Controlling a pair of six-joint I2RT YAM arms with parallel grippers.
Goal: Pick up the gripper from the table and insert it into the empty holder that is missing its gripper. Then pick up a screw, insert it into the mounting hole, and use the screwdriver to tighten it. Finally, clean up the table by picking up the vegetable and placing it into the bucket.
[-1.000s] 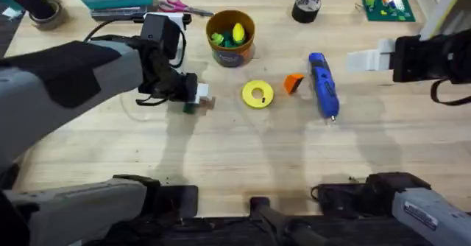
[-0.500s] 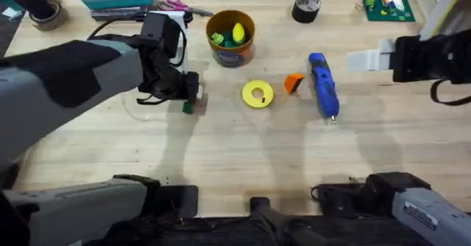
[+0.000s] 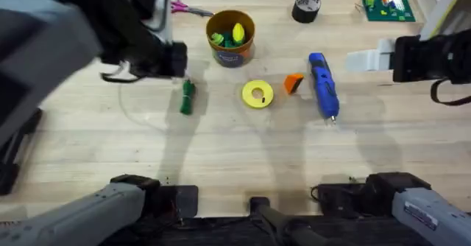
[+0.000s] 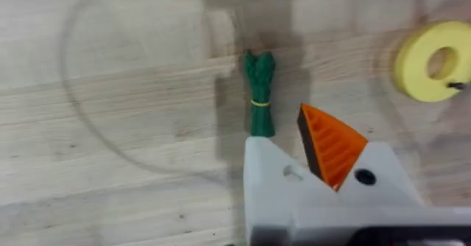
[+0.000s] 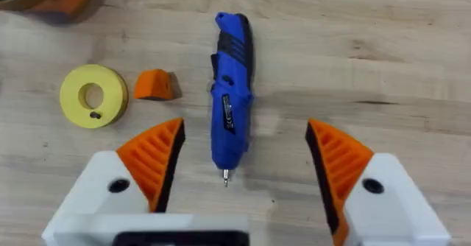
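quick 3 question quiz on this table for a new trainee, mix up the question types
1. True or false: the green vegetable lies inside the bucket.
2. What lies between the yellow ring and the blue screwdriver? A: scissors. B: an orange wedge. C: a roll of tape.
3. Fill in: in the right wrist view, the right tool is ____ (open or shut).

Key
1. False. It lies on the table, left of the ring.
2. B
3. open
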